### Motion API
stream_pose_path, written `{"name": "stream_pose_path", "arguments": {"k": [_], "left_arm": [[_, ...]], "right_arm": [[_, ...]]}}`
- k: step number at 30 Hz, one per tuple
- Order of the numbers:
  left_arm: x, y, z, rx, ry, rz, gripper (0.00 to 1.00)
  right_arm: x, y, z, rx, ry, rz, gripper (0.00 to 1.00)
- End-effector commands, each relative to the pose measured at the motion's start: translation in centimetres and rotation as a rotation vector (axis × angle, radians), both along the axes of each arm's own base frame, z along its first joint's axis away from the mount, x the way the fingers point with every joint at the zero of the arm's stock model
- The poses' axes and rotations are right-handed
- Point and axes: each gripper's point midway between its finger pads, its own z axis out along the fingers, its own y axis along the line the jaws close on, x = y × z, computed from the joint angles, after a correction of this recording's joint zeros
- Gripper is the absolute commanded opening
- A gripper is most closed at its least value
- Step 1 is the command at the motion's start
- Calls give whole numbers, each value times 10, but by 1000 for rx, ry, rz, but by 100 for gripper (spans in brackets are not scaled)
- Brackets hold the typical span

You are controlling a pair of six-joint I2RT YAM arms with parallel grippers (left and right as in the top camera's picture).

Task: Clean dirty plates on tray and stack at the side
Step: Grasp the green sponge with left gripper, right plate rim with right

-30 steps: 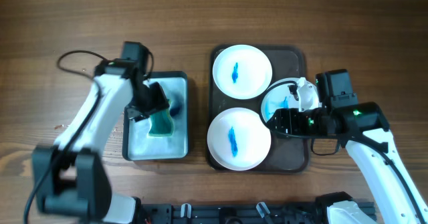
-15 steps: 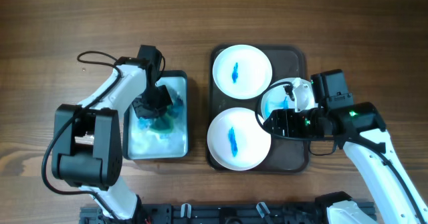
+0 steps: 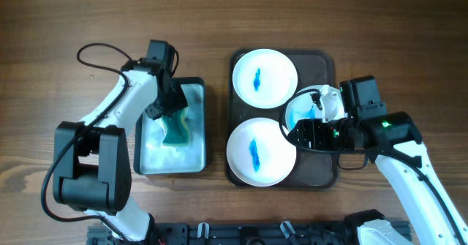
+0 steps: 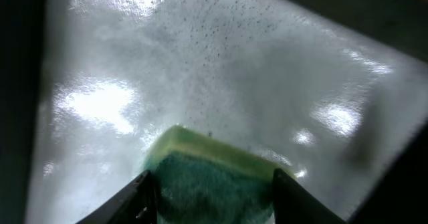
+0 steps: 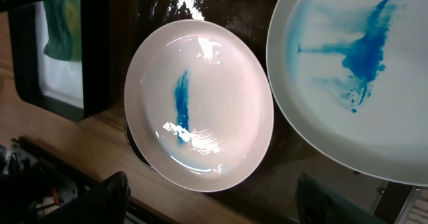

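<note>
Three white plates with blue smears lie on the dark brown tray [image 3: 322,166]: a far one [image 3: 264,78], a near one [image 3: 260,151] and a right one [image 3: 303,107], partly hidden under my right arm. My right gripper [image 3: 296,133] is open and empty, hovering over the tray between the near plate [image 5: 227,97] and the right plate [image 5: 361,83]. In the right wrist view the gripper [image 5: 214,204] has its fingers spread wide. My left gripper [image 3: 167,107] is closing on a green sponge [image 3: 178,128] inside the pale-blue basin [image 3: 164,159]. The left wrist view shows the sponge [image 4: 214,177] between the fingers.
The basin [image 4: 200,70] is wet and shiny and stands left of the tray on the wooden table [image 3: 365,25]. The tray's wet dark surface [image 5: 307,164] shows between the plates. The table's front edge and a black rail [image 3: 241,234] lie just below the tray.
My left gripper has moved about in the basin with the sponge, dipping down and shifting a little toward the far side. My right arm has barely moved.
</note>
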Motion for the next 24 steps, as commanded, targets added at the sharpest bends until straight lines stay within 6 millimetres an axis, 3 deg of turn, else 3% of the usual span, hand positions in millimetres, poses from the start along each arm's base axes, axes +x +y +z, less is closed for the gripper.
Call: {"name": "stream_pose_path", "arguments": {"k": [1,2,3,6,9,11,12,14,17,18,24], "left_arm": [[-17,7,-31,27,40,0,21],[-17,7,-31,29,39,1,9],[-16,7,-31,29,35,1,4],[-9,7,-22,26,16,3,4],[-4,5,-9,20,19,2,42],[-2,3,5,13,27,2,54],[-2,3,12,12,36,1,56],[-4,1,26,5,60,0,62],[-16,-3,37,-21,117,-2,64],[-31,-5,36,-34,176,-1,58],[-72,-3,11,-24,307,-4,53]], "right_arm": [[1,3,2,19,4,-12,80],[1,3,2,19,3,-12,80],[1,3,2,19,1,-12,80],[3,4,2,20,-4,-12,80],[4,4,3,21,-11,-13,80],[5,3,3,18,-15,-15,81],[7,2,2,11,-23,-15,84],[10,-4,0,-30,-37,-31,100],[9,-8,-5,-52,-29,-38,99],[4,-8,-6,-50,-8,-36,95],[-18,5,-15,14,75,5,86]]}}
